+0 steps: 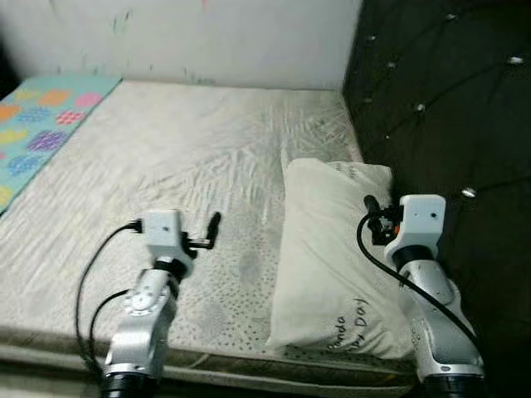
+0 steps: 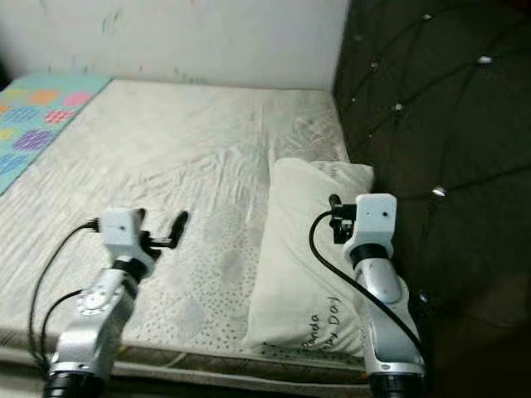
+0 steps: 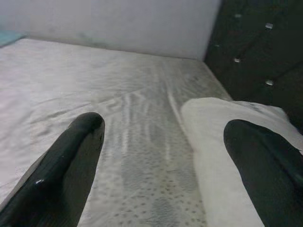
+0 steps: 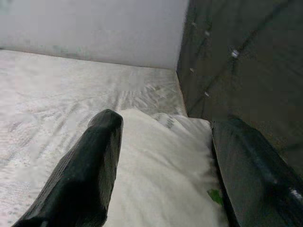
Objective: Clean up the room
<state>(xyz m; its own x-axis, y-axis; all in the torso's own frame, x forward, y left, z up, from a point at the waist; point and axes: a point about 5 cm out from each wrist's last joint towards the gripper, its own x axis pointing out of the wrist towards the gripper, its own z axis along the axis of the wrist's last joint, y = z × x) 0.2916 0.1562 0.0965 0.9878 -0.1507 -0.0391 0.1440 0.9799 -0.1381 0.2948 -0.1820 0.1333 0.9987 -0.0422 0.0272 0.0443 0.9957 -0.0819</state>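
The white pillow [image 1: 336, 257] lies on the bed [image 1: 166, 157], right beside the dark headboard [image 1: 448, 99]. The right gripper [image 4: 165, 161] hangs over the pillow, fingers spread wide. The left gripper [image 3: 163, 156] is beside the pillow, also spread wide, holding nothing.

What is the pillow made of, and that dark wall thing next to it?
The pillow looks like soft cream cloth, probably cotton: it is matt, creased and bulges. The headboard seems padded dark fabric or leather-look material, tufted with shiny buttons; which one is hard to tell.
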